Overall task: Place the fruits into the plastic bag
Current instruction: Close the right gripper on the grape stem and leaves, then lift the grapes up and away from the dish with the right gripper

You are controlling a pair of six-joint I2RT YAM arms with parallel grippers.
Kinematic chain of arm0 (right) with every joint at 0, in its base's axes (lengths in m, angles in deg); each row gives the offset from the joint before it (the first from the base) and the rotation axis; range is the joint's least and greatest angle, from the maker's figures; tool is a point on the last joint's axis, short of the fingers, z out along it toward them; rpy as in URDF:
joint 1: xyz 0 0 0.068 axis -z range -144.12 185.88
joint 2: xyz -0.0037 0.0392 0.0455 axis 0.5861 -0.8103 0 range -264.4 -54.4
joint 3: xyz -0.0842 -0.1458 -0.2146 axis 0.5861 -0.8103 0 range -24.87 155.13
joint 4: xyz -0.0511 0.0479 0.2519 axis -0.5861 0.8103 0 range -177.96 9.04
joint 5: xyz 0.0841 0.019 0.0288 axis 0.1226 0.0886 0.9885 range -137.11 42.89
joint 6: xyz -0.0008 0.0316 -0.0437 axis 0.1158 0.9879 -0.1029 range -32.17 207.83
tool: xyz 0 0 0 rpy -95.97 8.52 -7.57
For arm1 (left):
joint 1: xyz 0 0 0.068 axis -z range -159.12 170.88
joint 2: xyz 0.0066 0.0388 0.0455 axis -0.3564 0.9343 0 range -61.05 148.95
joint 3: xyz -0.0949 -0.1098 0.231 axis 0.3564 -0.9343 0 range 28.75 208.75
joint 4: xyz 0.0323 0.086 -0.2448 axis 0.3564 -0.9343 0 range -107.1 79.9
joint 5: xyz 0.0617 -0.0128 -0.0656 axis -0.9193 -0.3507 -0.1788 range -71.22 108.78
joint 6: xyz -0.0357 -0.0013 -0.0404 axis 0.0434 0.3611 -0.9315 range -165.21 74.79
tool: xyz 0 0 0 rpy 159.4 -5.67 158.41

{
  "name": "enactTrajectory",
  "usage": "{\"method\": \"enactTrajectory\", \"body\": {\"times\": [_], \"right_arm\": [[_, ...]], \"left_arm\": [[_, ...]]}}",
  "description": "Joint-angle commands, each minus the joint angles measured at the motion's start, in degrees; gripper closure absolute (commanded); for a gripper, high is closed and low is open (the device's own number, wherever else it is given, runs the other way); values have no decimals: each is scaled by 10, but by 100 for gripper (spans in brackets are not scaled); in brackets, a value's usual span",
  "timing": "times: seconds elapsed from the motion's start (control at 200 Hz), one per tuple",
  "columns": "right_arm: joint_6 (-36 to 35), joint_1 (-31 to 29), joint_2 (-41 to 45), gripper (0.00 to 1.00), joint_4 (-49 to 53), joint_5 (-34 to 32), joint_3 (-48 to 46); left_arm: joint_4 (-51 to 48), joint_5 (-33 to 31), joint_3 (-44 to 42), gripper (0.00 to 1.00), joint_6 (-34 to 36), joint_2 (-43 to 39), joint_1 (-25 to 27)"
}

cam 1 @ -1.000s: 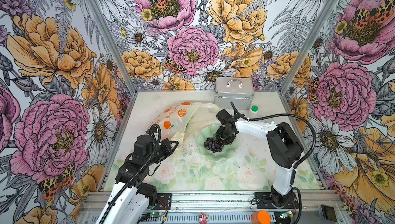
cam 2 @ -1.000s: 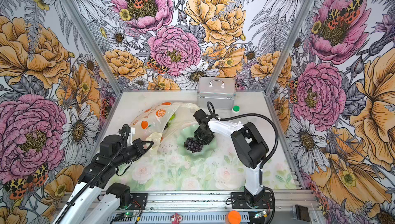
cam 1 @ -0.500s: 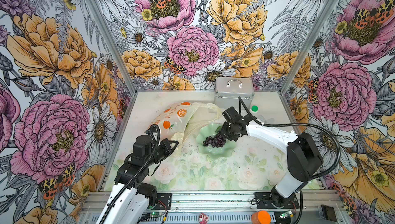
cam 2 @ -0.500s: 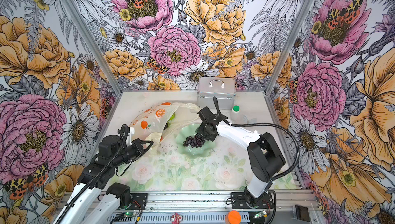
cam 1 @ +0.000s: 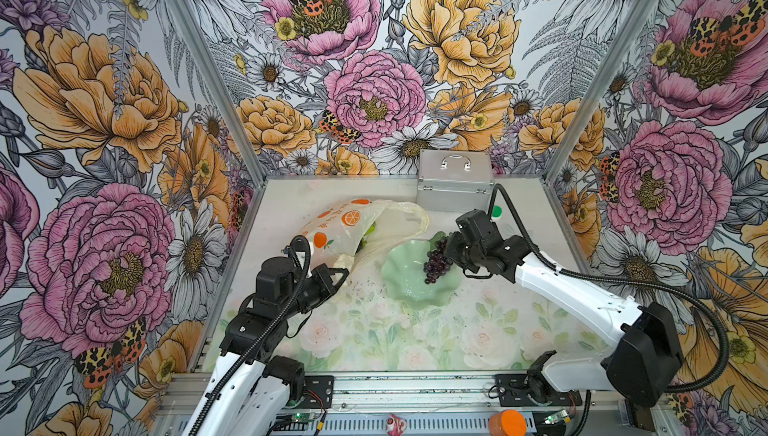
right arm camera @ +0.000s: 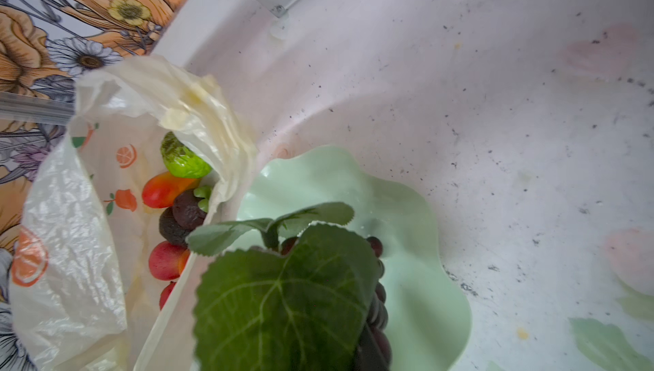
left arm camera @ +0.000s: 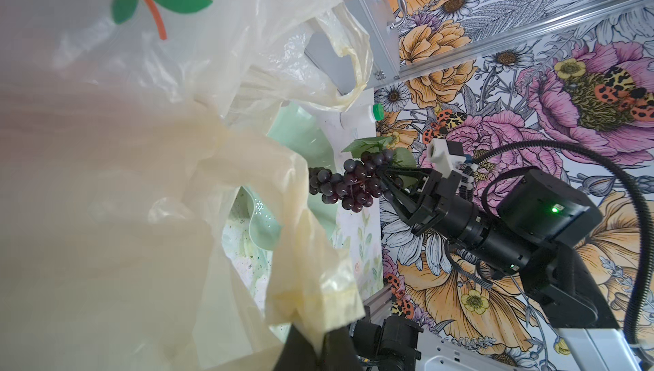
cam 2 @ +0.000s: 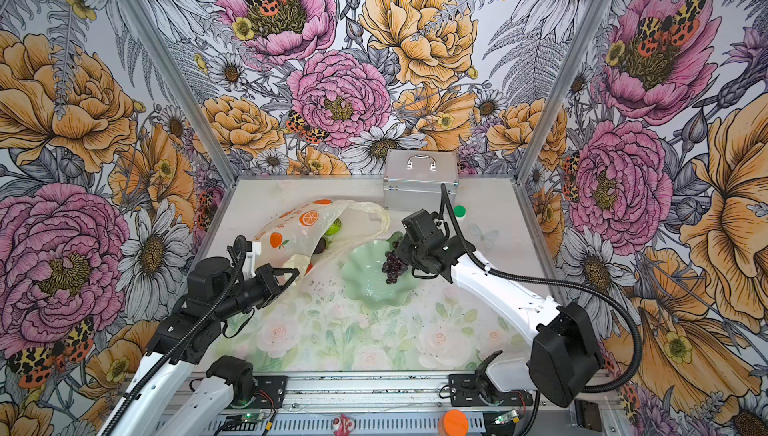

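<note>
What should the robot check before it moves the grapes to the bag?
1. Grip: the right fingers clamp the grape bunch by its stem: ok.
2. Bag hold: the left fingers pinch the plastic bag by its edge: ok.
3. Bag mouth open, beside the green dish: ok.
4. Grapes lifted clear of the dish: cannot tell.
5. The other fruits lie inside the bag: ok.

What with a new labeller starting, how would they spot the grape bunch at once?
Find the pale green scalloped dish mid-table, beside the plastic bag. Over it, the right gripper holds the grape bunch: dark purple beads under green leaves, unlike the single fruits inside the bag.
</note>
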Motion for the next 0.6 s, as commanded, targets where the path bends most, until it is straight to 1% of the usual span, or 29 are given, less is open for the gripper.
{"method": "enactTrajectory", "body": {"times": [0.0,0.28,0.595], "right_arm": [[-14,-1,37,79,-20,-16,10],[-28,-1,70,79,-18,-5,77],[-72,-5,53,79,-13,18,215]], "left_arm": [[-18,12,40,100,32,4,2],[-54,3,94,100,66,22,2],[-55,-20,123,100,86,46,12]]}}
